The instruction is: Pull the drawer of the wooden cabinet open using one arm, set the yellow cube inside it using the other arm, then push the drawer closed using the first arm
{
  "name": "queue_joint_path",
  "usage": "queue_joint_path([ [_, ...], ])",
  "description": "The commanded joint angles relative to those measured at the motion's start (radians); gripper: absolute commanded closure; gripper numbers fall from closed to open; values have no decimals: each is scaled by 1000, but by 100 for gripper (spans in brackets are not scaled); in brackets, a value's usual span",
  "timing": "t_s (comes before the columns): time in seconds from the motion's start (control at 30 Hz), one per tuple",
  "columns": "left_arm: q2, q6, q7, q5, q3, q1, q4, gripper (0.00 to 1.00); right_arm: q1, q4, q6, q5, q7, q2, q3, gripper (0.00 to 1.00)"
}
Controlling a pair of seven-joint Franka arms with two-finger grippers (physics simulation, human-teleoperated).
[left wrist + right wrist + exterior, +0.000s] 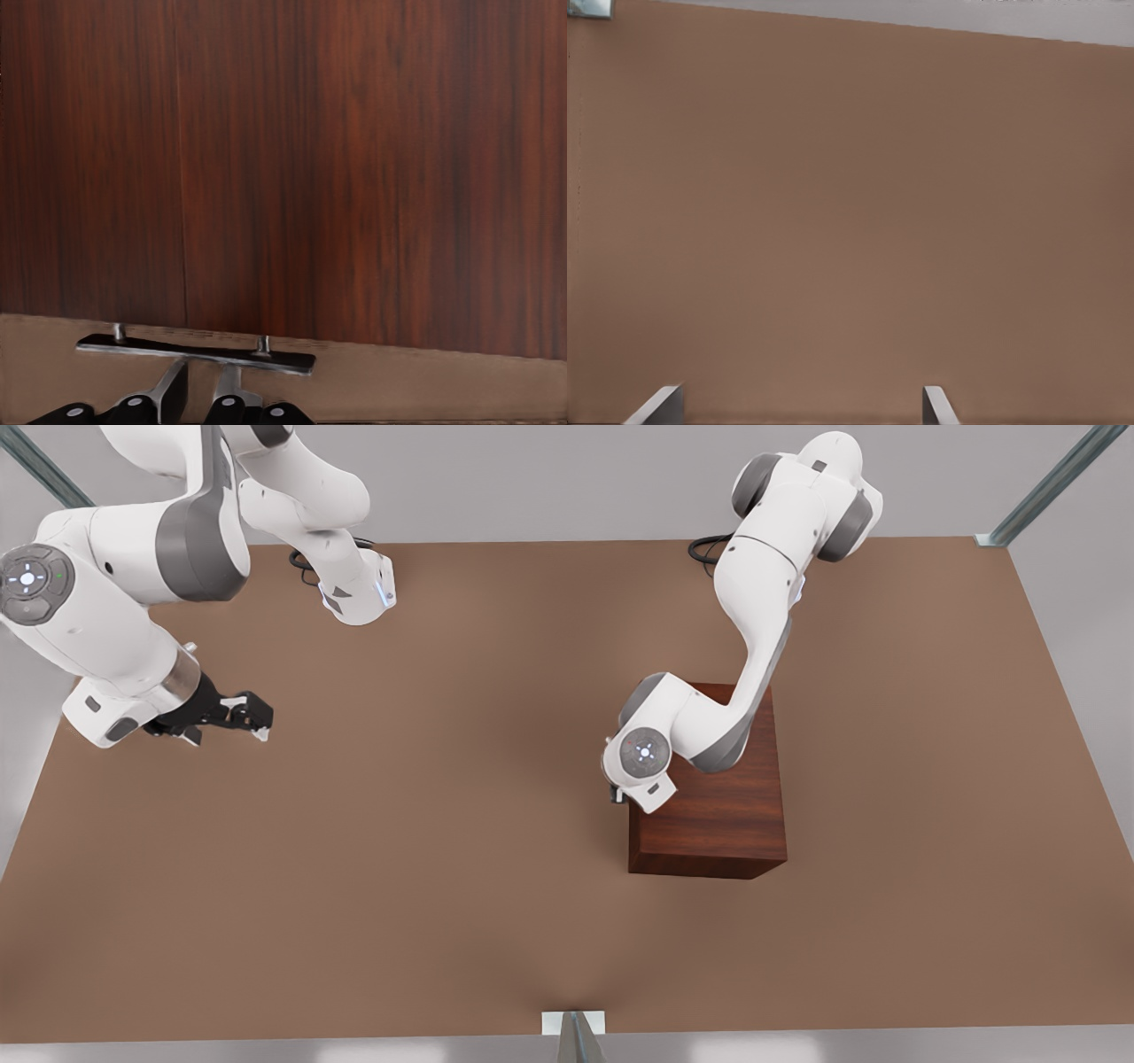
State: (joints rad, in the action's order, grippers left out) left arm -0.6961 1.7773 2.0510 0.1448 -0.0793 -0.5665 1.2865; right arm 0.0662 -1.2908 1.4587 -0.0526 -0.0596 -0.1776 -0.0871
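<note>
Left wrist view: the left gripper (202, 394) has its fingers narrowly parted at the silver bar handle (195, 352), against the cabinet (292, 168), a dark reddish-brown, vertically grained block sitting right of the table's (443, 868) middle. Toward the far left edge, the right gripper (252, 713) hovers wide open, holding nothing.

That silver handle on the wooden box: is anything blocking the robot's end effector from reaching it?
Nothing visible does. The left end effector is already at the handle on the cabinet, both fingers on the same side of the bar. The right end effector waits open over bare table.
</note>
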Motion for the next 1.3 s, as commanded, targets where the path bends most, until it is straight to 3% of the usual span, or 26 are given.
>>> queue_joint_path([
  [0.0,4,-7,-19,9,-46,-1,-44,0,1,1,-12,2,-12,3,-5,0],
  [0.1,58,-33,-118,52,-85,111,-125,0,0,1,-8,2,-9,-2,-3,0],
  [0.2,132,-150,-918,-117,-74,278,-124,0,0,1,-6,2,-11,-2,-2,0],
  [0.33,214,-180,-1885,-125,-76,534,-156,0,4,2,2,4,-43,-10,-28,0],
  [0.5,444,-185,-1965,-168,0,511,47,0,3,5,0,0,-66,-10,-46,0],
  [0.9,398,-233,-2056,-175,-8,516,-41,0,-9,4,-8,2,-49,-8,-42,0],
  [1.0,434,-257,-2077,-174,-7,516,-4,0,-9,4,-8,2,-49,-8,-42,0],
  [1.1,472,-159,-2068,-174,-7,513,86,0,-9,4,-8,2,-51,-8,-42,0],
  [1.27,472,-145,-2068,-172,-8,507,96,0,-9,4,-8,4,-49,-8,-42,0],
])
